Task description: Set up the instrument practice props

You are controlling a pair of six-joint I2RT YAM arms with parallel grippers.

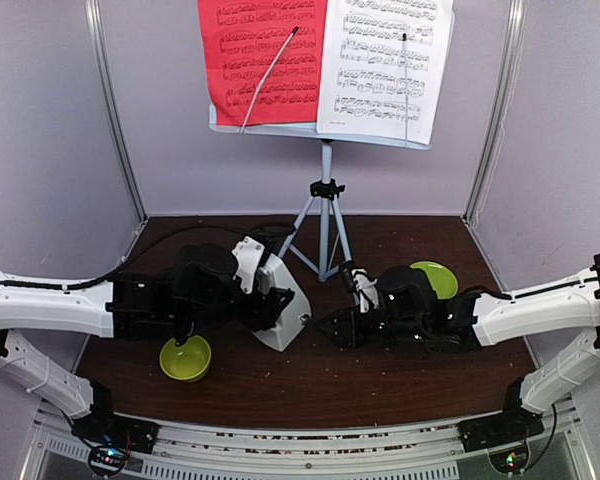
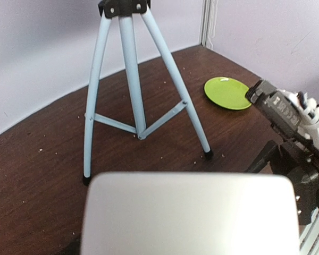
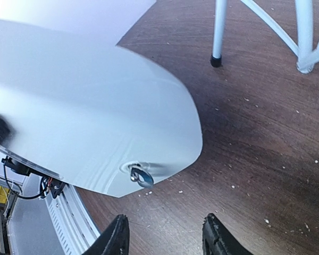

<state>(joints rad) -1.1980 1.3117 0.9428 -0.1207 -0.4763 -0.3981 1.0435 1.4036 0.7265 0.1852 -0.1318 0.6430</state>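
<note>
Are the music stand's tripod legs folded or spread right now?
Spread. The music stand has its legs splayed apart, braces extended, feet resting separately on the table.

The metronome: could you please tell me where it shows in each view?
Top external: metronome lower centre, right of the green bowl.
Left wrist: blurred, along the bottom edge.
Right wrist: fills the left side, key showing.
Shared landmark: the stand's tripod legs.
</note>
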